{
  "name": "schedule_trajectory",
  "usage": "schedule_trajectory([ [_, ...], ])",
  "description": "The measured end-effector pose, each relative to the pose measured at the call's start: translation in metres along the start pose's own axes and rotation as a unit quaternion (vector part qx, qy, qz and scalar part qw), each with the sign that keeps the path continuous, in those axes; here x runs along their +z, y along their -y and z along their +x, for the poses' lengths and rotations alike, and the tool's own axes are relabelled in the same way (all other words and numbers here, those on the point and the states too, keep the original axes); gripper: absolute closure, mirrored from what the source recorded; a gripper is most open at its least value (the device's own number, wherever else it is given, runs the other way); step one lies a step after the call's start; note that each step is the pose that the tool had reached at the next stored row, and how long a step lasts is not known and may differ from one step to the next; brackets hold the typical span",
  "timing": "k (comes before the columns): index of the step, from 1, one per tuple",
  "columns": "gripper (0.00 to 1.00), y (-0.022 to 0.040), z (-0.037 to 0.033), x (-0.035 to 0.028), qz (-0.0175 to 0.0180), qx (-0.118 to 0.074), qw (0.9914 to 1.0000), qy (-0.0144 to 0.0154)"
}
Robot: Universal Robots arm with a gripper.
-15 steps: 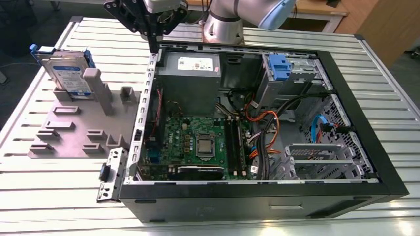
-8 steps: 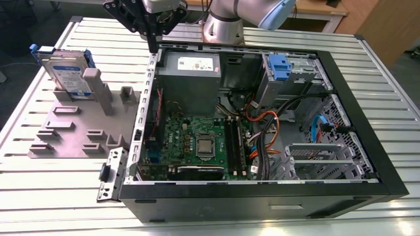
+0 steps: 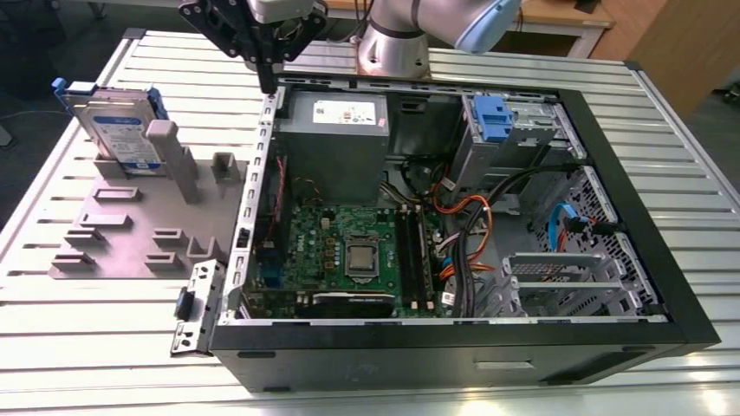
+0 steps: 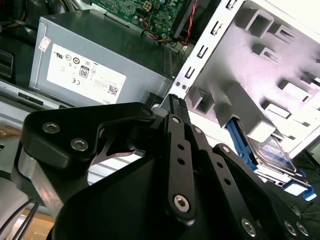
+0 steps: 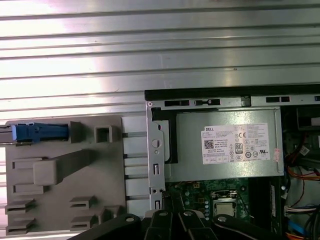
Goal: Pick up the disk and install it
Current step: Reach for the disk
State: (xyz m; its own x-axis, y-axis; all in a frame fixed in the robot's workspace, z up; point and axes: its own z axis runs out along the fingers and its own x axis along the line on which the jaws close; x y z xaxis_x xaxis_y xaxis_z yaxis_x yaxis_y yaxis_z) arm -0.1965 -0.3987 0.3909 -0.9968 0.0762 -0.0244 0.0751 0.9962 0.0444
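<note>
1 holder (image 3: pixel 127 236) w/ disk (image 3: pixel 121 130) upright

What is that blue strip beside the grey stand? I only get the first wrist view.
Observer: It is the carrier frame of the disk. In the exterior view the disk stands upright on edge in the grey holder.
Visitor: Is the claw holding it?
Observer: No. In the exterior view the gripper hangs shut and empty by the rim of the computer case on the holder's side, apart from the disk.
Visitor: Is there another disk inside the computer?
Observer: None that I can see. The exterior view shows only a blue latch on a metal cage at the case's far corner.
</note>
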Motion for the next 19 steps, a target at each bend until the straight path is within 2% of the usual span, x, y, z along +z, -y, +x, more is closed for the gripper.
schedule_trajectory([
  [19,0.89,0.0005,0.0062,0.0002,0.0000,0.000,1.00000,0.0000],
])
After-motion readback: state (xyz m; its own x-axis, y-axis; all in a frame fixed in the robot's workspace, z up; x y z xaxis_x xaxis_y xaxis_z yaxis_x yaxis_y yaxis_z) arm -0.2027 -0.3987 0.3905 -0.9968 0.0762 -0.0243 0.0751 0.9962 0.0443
